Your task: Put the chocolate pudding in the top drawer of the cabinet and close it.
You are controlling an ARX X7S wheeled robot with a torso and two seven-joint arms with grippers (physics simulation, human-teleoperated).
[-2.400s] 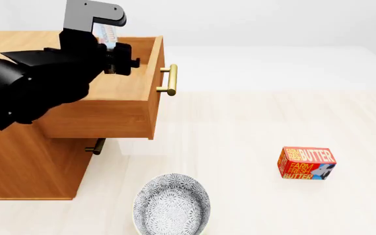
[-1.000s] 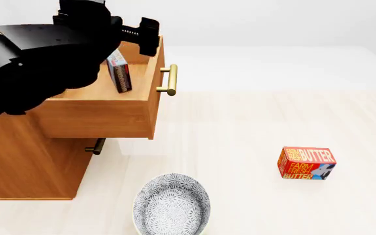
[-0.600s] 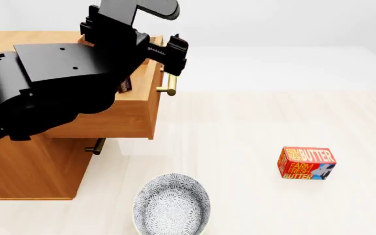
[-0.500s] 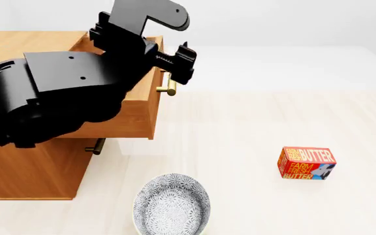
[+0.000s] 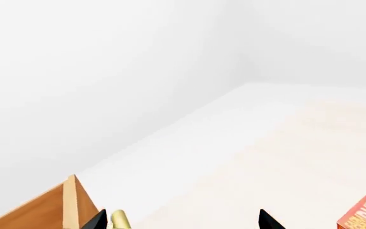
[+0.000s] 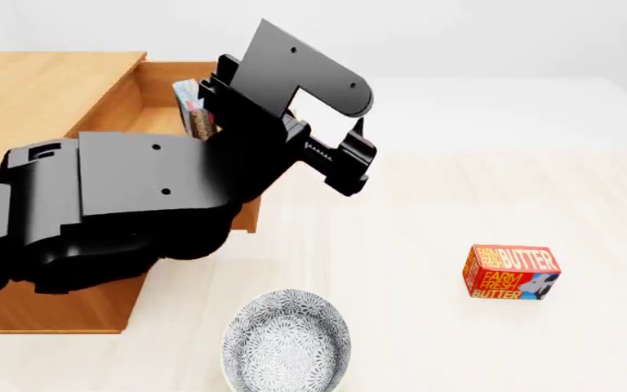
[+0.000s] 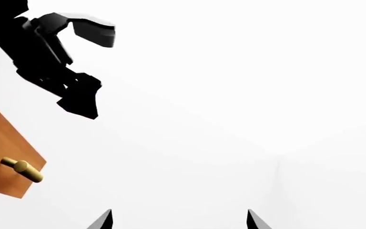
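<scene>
Nearest us on the pale counter [image 6: 423, 245] sits a patterned bowl [image 6: 286, 343], with a red-orange butter box [image 6: 511, 272] well apart to its right. Above the bowl our left arm crosses the head view, its left gripper [image 6: 335, 147] out in front of the top drawer [image 6: 161, 114]; in the left wrist view its two fingers stand spread, released and holding nothing, one tip just beside the brass handle [image 5: 119, 220]. Behind the arm the drawer of the cabinet [image 6: 42, 90] stands pulled out, and the chocolate pudding [image 6: 192, 106] shows inside it, leaning on edge near the drawer's front. The right gripper [image 7: 177, 220] is not in the head view; its own camera shows two parted, empty tips.

We judge the placing done and the closing still ahead. The risk lies in the push: a glancing contact on the handle or drawer corner could slip off or leave the drawer partly open. If the leaning carton stands taller than the drawer wall, which we cannot tell, it could catch on the cabinet frame.
</scene>
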